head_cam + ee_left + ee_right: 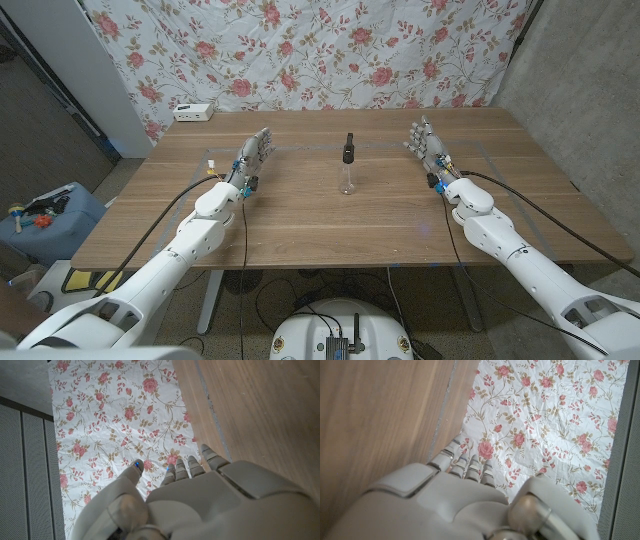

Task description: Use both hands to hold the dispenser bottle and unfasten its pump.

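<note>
Clear dispenser bottle (348,170) stands upright between left hand (256,155) and right hand (427,144).

Dispenser bottle (347,180) contents too small to tell, white box (193,112) markings illegible, blue container (45,218) cut off.

Floral cloth (300,50) hung across twelve o'clock behind wooden bench (300,215); grey wall (590,90) at three o'clock.

A makeshift lab: floral cloth (300,50) hung as backdrop behind a wooden table (300,215), cables beneath.
</note>
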### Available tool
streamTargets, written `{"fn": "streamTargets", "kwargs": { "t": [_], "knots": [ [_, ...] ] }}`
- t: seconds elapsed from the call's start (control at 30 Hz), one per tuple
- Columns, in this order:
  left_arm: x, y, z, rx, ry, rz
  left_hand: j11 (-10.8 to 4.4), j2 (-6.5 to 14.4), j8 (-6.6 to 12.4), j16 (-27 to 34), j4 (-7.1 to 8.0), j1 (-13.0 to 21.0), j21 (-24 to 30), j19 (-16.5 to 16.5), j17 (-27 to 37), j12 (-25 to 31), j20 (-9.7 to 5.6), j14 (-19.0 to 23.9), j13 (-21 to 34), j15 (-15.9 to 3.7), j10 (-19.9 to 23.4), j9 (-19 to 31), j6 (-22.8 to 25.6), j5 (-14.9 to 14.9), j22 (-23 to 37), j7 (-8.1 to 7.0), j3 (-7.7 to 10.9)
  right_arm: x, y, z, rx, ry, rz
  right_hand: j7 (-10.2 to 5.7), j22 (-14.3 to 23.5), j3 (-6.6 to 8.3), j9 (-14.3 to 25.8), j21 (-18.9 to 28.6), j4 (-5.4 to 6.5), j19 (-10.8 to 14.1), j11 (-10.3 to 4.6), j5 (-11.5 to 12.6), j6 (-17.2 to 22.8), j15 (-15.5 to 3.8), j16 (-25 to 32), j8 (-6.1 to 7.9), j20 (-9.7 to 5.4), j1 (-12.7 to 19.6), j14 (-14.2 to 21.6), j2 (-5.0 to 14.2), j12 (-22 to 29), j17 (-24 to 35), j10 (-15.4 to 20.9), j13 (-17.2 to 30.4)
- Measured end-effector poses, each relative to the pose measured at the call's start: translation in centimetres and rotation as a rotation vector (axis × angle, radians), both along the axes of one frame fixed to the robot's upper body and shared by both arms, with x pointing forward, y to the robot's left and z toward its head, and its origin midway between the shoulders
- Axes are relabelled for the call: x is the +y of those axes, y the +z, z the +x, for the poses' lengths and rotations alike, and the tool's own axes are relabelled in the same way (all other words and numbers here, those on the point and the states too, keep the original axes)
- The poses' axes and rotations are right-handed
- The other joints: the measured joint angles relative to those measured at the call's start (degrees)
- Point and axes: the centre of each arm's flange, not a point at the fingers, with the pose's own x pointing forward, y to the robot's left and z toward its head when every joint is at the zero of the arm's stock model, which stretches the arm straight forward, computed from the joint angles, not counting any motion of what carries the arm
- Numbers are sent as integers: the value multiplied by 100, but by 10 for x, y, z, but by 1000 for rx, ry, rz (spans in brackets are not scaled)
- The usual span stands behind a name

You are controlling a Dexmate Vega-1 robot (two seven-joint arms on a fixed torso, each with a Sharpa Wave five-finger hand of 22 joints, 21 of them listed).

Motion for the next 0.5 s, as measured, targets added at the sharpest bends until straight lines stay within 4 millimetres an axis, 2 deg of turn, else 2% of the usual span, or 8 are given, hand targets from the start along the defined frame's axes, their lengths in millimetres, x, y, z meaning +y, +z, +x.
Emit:
{"fn": "streamTargets", "kwargs": {
  "t": [0.23, 0.33, 0.5],
  "knots": [
    [-3, -2, 3, 0, 7, 26, -22, -30, 23, 0, -26, 30, 0, 0, 0, 0, 0, 1, 1, 0, 22, 0, 0, 0, 0, 0, 23, 5, 0, 4, -11, -11, -31, 0, 0, 0, 0, 0, 0, 0, 0, 0, 0, 0, 0, 0, 0, 14, 0, 14, 0, 0, 0, 0],
    [-4, -1, 1, -9, 14, 36, -36, -30, 23, 0, -81, 30, -1, -1, 0, 0, 0, 3, 0, -2, 37, 0, 21, 0, -1, -22, 15, 7, 1, 5, -17, -13, -37, 1, 0, 0, 0, 0, 0, 0, 23, 0, 0, 0, 22, 0, 0, 14, 0, 14, 0, -14, 22, 0],
    [-4, 0, 0, -23, 29, 48, -52, -62, 23, 22, -135, 62, -29, -1, -1, 0, 0, 38, 0, -79, 53, 0, 83, 0, -1, -21, 6, 10, 0, 7, -11, -11, -37, 33, -1, 0, 0, 0, 0, -1, 32, 0, 33, 0, 22, 44, 1, 14, 0, 14, 0, -17, 31, 0]
  ]
}}
